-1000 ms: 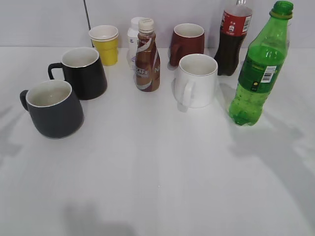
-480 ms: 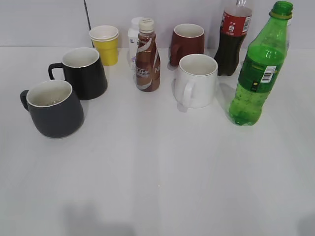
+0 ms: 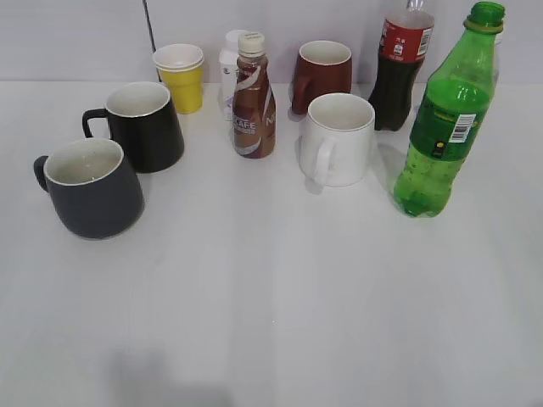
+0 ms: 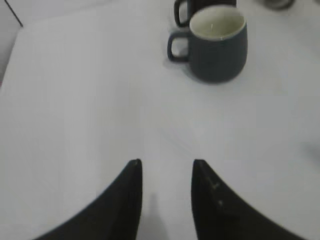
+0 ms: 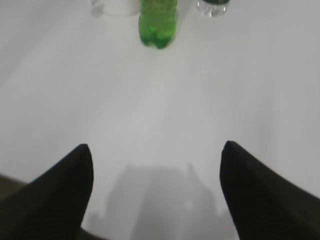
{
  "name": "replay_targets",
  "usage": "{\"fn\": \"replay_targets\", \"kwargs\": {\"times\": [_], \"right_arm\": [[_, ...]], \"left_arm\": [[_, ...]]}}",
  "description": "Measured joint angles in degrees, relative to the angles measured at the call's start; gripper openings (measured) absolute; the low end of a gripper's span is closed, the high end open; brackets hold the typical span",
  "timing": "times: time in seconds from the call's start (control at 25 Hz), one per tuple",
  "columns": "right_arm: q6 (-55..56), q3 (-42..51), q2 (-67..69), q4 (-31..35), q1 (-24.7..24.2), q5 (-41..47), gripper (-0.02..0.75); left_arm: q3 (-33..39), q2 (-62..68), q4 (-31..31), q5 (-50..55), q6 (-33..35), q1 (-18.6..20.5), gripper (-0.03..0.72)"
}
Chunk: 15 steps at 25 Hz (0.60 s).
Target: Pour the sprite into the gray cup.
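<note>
Sprite (image 3: 445,127) standing upright at right of the exterior frame, long axis vertical, green cap on, base on the white surface (image 3: 271,297). Seen from the right wrist as a green base at top centre (image 5: 159,22), straight ahead of the right hand (image 5: 156,165) and well apart from it. Right hand spread wide, holding nothing, touching nothing, only bare surface between its fingers. Nearer arm for the bottle by judgement: the right one, with a clear straight run in.

Left hand (image 4: 165,172) parted only narrowly, empty, hovering over bare surface. Gray cup (image 4: 216,42) up ahead and slightly right in the left wrist frame, upright, mouth up, handle pointing frame-left, nothing visibly in it. Same gray cup (image 3: 92,186) at lower left of the exterior frame, well apart from the sprite across the surface. Neither hand visible in the exterior frame.

Further back, from left to right in the exterior frame: black mug (image 3: 142,125) just behind the gray cup, yellow cup (image 3: 181,78), brown coffee bottle (image 3: 254,97) with a white bottle (image 3: 229,72) behind it, white mug (image 3: 338,138) near the sprite's left, dark red mug (image 3: 323,75), cola bottle (image 3: 402,68) just behind the sprite. Likely hazard on approach: white mug and cola bottle crowding the sprite.
</note>
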Motion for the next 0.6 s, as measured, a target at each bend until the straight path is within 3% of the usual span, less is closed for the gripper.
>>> {"fn": "replay_targets", "kwargs": {"times": [0.48,0.6], "right_arm": [[2.3,1.6,-0.2,-0.8,0.0,-5.0,0.592],[2.3,1.6,-0.2,-0.8,-1.7,-5.1,0.592]], "left_arm": [[1.4,0.0,-0.1,-3.2,0.0,0.0,0.253],[1.4,0.0,-0.1,-3.2,0.0,1.9,0.239]]}}
